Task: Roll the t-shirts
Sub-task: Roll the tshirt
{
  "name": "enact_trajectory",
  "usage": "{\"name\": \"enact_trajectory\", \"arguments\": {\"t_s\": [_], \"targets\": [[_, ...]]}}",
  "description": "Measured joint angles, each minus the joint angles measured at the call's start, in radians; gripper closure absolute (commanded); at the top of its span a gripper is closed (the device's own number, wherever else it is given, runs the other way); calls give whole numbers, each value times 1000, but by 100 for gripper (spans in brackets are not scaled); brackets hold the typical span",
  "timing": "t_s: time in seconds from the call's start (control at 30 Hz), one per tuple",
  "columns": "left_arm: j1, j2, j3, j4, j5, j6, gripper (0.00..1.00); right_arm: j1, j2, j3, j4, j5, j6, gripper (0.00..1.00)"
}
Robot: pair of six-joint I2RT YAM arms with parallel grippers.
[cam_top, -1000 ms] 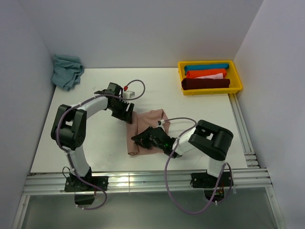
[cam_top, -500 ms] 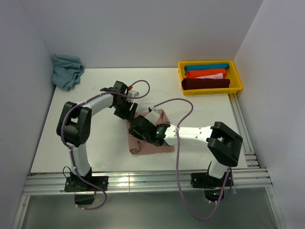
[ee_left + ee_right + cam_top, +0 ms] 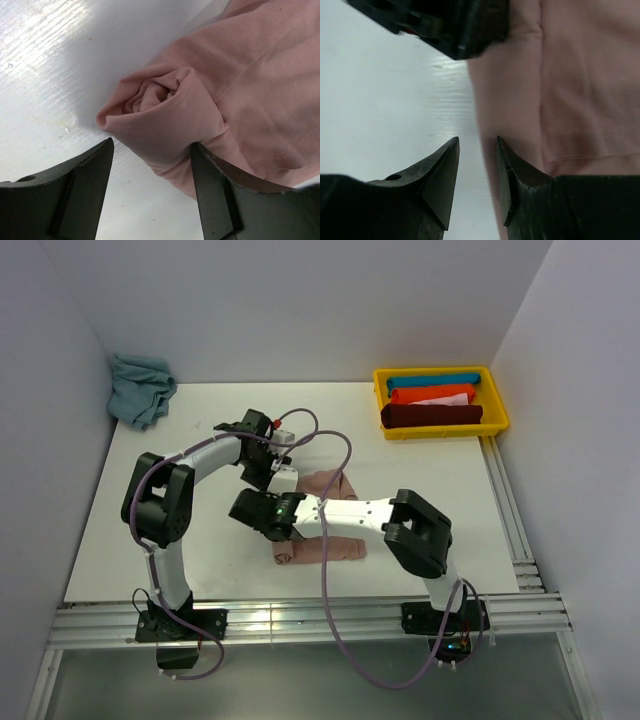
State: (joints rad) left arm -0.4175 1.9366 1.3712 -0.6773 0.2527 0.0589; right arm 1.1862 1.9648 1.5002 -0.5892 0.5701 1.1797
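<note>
The dusty pink t-shirt [image 3: 335, 548] lies mid-table, partly rolled, with my right arm stretched across it. In the left wrist view its rolled end [image 3: 160, 112] shows a spiral of folds. My left gripper [image 3: 272, 478] is at the shirt's far left corner; its jaws [image 3: 151, 147] are open, and the roll's end sits just between the fingertips. My right gripper [image 3: 245, 509] hovers at the shirt's left edge. In its wrist view the gripper [image 3: 477, 145] is narrowly open and empty, with the pink cloth [image 3: 555, 90] to its right and the left gripper [image 3: 445, 22] ahead.
A yellow bin [image 3: 497, 400] at the back right holds rolled teal, orange and dark red shirts. A crumpled teal shirt [image 3: 140, 388] lies at the back left corner. White walls close the table on three sides.
My right gripper has risen slightly and turned at the shirt's left edge. The shirt is about as wide and as rolled as before. My left gripper has barely moved.
</note>
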Motion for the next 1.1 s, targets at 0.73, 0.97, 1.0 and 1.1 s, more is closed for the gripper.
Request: {"name": "enact_trajectory", "arguments": {"t_s": [0.73, 0.97, 1.0, 1.1], "targets": [[5, -157, -153, 177, -15, -43, 24, 45, 148, 103, -211, 46, 2, 42], [119, -356, -286, 356, -14, -103, 9, 47, 153, 106, -215, 50, 1, 42], [145, -382, -305, 387, -14, -116, 8, 47, 153, 106, -215, 49, 1, 42], [220, -458, -359, 463, -18, -155, 1, 47, 153, 106, -212, 46, 1, 42]]}}
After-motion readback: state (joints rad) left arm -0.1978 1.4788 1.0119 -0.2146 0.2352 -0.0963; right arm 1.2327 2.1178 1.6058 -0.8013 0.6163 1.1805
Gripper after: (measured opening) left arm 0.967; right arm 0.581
